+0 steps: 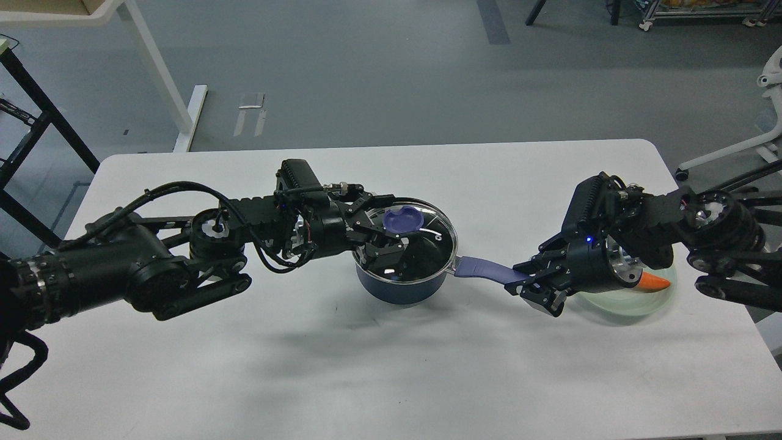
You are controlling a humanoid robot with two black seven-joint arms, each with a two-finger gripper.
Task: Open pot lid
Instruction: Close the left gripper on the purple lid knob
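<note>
The white desk (379,366) is carrying the pot and the plate in the head view. The left arm (122,269) is lying low across the desk from the left edge, stretched almost level toward the middle, with a black cable looping over it. The right arm (721,232) is coming in from the right edge, bent, and its wrist is turning down and inward toward the centre.

The pot (400,287), dark blue, is standing near the middle of the desk, and its lavender handle (486,269) is pointing to the right. The lid (421,235) is lying on the pot, maybe a little tilted, and its purple knob (402,219) is facing up.

The left tool (382,235) is reaching over the left part of the lid. Its fingers are standing apart, one above the knob and one below it; it is not clear whether they are pressing the knob.

The right tool (530,285) is closing its fingers around the far end of the handle and is gripping it.

Behind the right tool a pale green plate (663,293) is lying on the desk, and an orange thing (654,282) is resting in it, partly hidden.
</note>
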